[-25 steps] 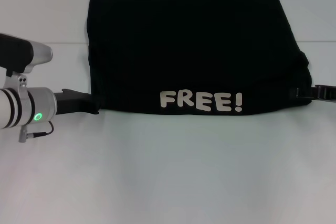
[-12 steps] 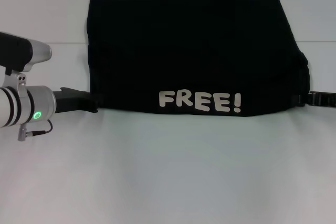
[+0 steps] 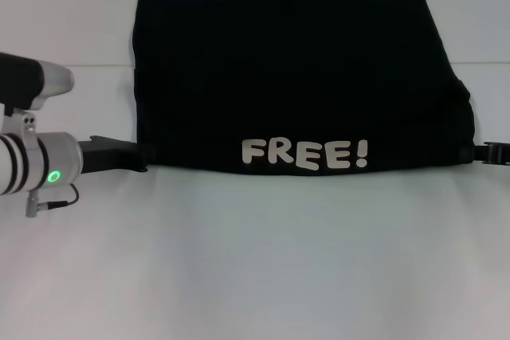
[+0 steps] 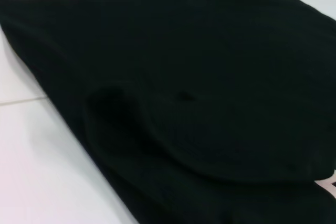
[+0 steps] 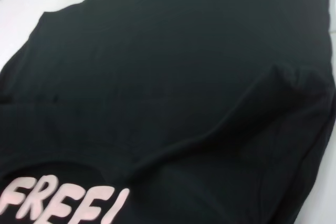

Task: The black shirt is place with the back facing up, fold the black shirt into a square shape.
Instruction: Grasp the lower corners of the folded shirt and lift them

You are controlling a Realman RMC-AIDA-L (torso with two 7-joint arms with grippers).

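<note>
Over the last second the left gripper [image 3: 119,155] stays in place, and the right gripper [image 3: 490,152], which a second ago reached in to the fabric's right corner, now shows only as a short black stub at the right border. The large plain black soft-fabric T-shirt [image 3: 291,77] itself has not shifted.

The shirt lies folded into a wide rectangular block on the white table [image 3: 255,260], toward the far middle of the surface. Pale pinkish-white block lettering reading "FREE!" [image 3: 305,154] runs along its near edge, facing up. The near right corner bulges slightly outward.

The left gripper, black and flat, sits low over the table with its tip touching or just beside the shirt's near left corner; whether its jaws are spread or pressed together cannot be told. The right gripper is just beside the near right corner, and its jaws cannot be made out either.

The left wrist view shows the shirt [image 4: 199,77] with a soft rounded ridge of cloth in its upper layer. The right wrist view shows the shirt [image 5: 173,77] with creases and part of the lettering [image 5: 63,200].
</note>
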